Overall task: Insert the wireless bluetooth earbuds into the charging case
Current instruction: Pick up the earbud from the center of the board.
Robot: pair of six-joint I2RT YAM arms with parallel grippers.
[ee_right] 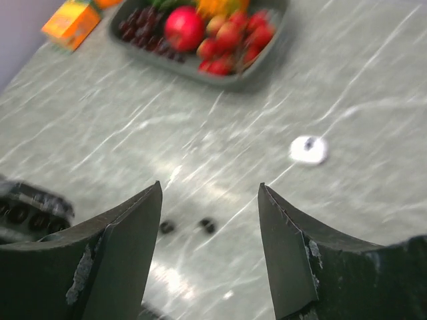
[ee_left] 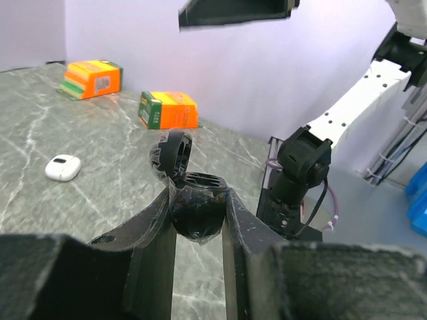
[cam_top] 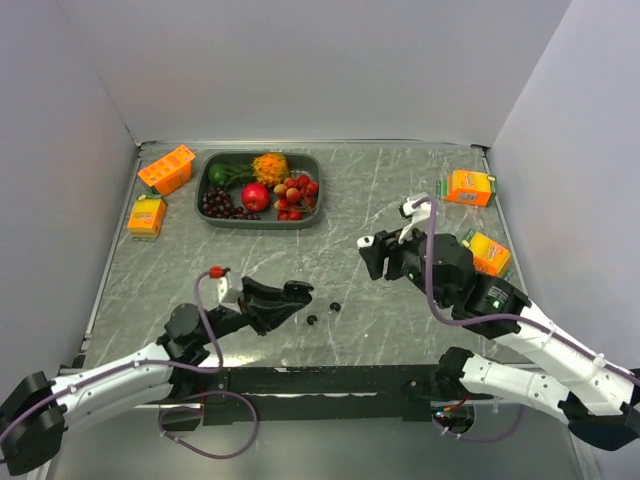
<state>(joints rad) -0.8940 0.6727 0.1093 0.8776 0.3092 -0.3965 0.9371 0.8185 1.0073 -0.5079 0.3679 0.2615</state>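
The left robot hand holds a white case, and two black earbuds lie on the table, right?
No: the case in the left gripper is black, as the left wrist view shows. Two black earbuds do lie on the table.

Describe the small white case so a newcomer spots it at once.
From the fruit tray at the back, move right toward the orange boxes by the right wall. Well short of them, on the bare table, lies the white case. It is a rounded pebble shape; the other case, the black case, sits in the left gripper.
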